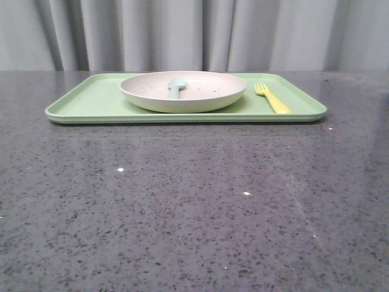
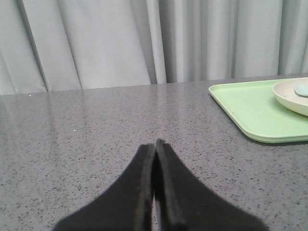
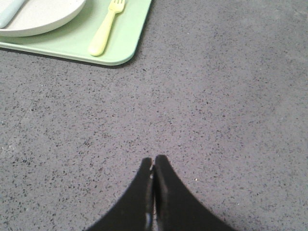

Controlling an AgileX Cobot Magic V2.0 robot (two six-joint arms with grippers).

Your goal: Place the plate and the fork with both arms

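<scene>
**Plate and fork on the tray, both grippers idle over the tabletop**

As neither arm appears in the front view, the state of each gripper is read from its own wrist camera. The left gripper (image 2: 155,144) has its jaws pressed together, holding nothing, above bare grey speckled tabletop (image 1: 194,207), well apart from the tray's near corner. The right gripper (image 3: 153,161) is likewise closed and empty, with the tray's other corner some way ahead of it.

The plate (image 1: 182,91) rests on the pale green tray (image 1: 79,106), slightly left of the tray's middle, and carries a pale blue utensil (image 1: 176,87) lying inside it. The fork (image 1: 271,97) lies flat on the tray just beside the plate, on the right, tines pointing away from the robot and handle toward it; the two look close but apart.

Handling, as a judgement: the plate appears rigid and smooth, probably light, so its raised rim is the only practical hold, taken at the edge nearest the left arm; a tilt could let the blue utensil slide. The fork looks like light, stiff plastic lying flush with a slick surface, so the jaws would need to open narrowly and close across the flat handle near its midpoint, where it may skid before being caught.
</scene>
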